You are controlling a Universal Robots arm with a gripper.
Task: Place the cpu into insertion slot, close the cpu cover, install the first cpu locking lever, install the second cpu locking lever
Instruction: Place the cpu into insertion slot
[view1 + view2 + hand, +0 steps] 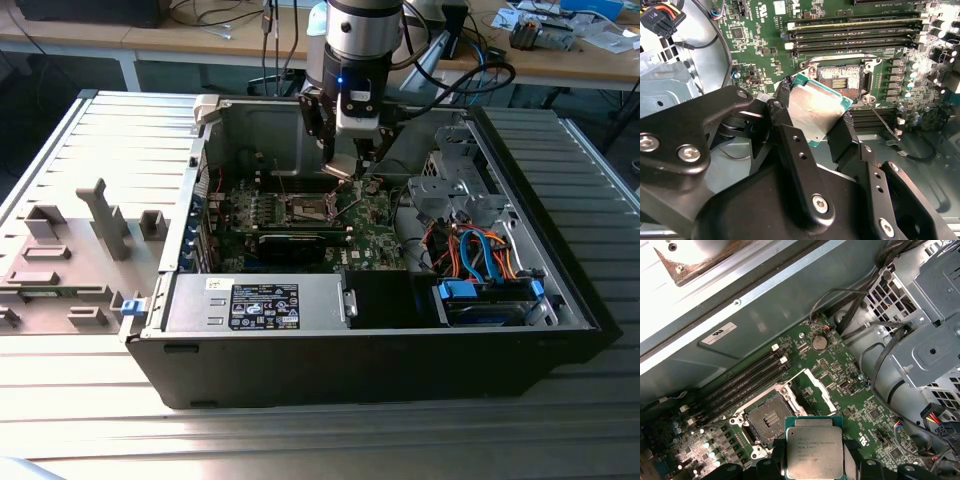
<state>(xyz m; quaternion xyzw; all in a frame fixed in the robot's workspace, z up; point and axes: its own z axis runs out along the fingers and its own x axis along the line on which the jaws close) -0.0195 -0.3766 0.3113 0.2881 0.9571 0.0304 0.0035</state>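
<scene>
My gripper (345, 165) is inside the open computer case, shut on the cpu (812, 107), a flat square chip with a dull silver top and a teal edge. The black fingers (786, 112) clamp two opposite edges of the cpu (814, 450). It hangs tilted a little above the green board, just beside the insertion slot (841, 82). The slot (767, 416) is a dark square recess with bare contacts in a silvery frame. The cpu cover (815, 390) stands swung up at the slot's side. In the exterior view the slot (308, 207) lies below the gripper, towards that view's left. A thin metal lever (885, 122) sticks out next to the slot.
Long black memory slots (855, 30) run beside the socket. A grey drive cage (925, 340) and bundled cables (470, 250) fill the exterior view's right of the case. A black-labelled power supply box (255, 300) sits at the front. A tray with grey holders lies outside.
</scene>
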